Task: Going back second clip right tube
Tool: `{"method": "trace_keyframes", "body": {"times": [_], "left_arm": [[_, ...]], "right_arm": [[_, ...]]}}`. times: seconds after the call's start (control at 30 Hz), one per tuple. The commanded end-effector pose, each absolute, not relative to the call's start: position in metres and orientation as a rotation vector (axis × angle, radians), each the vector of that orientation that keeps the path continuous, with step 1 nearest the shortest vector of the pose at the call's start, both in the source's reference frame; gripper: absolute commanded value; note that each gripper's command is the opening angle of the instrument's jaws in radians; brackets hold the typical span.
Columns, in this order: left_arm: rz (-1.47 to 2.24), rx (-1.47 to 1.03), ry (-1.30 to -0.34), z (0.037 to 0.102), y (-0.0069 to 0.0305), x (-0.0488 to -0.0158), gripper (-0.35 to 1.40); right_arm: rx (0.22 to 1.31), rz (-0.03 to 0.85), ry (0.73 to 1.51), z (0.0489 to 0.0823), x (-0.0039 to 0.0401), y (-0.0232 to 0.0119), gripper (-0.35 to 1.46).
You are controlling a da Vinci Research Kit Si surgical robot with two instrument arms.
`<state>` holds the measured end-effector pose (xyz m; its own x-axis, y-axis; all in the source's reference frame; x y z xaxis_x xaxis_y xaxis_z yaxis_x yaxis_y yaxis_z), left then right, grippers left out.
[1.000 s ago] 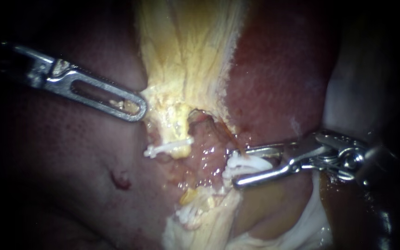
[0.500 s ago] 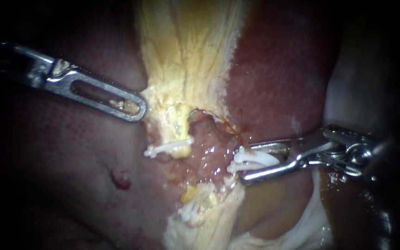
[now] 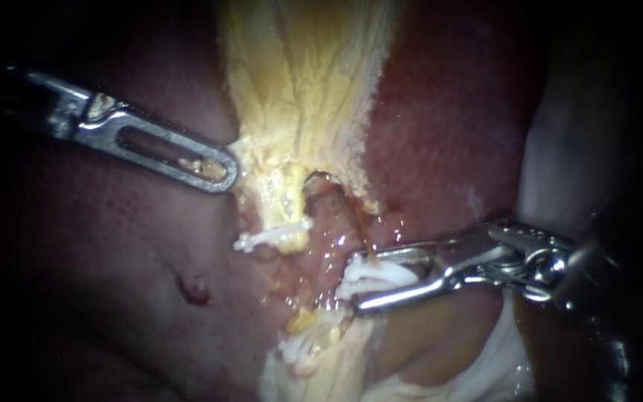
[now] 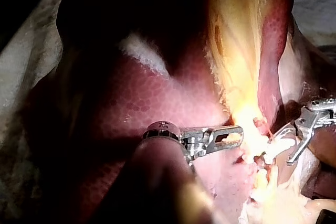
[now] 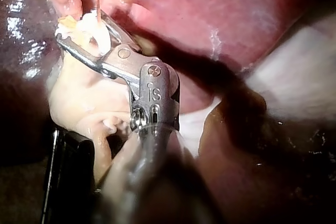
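Now the left instrument [image 3: 221, 173], a slim metal shaft ending in a slotted pincer, reaches in across the dark red liver [image 3: 113, 246]. Its pincer is clamped on the edge of the yellow fatty tissue [image 3: 299, 89] that hangs down the middle of the field. Bits of that yellow tissue show through the slot. From the left wrist view the same pincer [image 4: 236, 136] sits right against the bright yellow band.

The right instrument [image 3: 353, 281] comes in low from the right. The two halves of its pincer stand apart, yet both bear on a white plastic clip [image 3: 381, 274] seated between them, so the pincer is holding that clip. The clip lies in the wet pink bed just below the fatty tissue. A thin reddish-brown strand [image 3: 353, 223] runs down to the upper half of the pincer. I cannot tell whether the clip encloses a tube. The right wrist view shows the clip [image 5: 97, 30] between the spread halves, with the strand meeting it.

A second white clip [image 3: 271, 235] lies across a yellowish tube to the left, well apart from the held one. A third white clip [image 3: 299, 348] sits lower, on pale tissue.
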<state>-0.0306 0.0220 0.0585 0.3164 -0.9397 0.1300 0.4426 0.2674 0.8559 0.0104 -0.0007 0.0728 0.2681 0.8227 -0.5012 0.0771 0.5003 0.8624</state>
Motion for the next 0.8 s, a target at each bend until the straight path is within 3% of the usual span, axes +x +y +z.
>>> {"method": "trace_keyframes", "body": {"times": [0.03,0.4,0.8], "left_arm": [[-1.056,0.820,-0.742,0.0586,0.0220,-0.0306,-0.35],[-1.055,0.823,-0.742,0.0591,0.0224,-0.0307,-0.35],[-1.056,0.823,-0.742,0.0588,0.0222,-0.0308,-0.35]], "right_arm": [[0.937,0.617,1.210,0.0729,0.0107,-0.0008,0.50],[0.901,0.568,1.233,0.0729,0.0127,-0.0009,0.50],[0.704,0.342,1.299,0.0751,0.0139,-0.0020,0.50]]}}
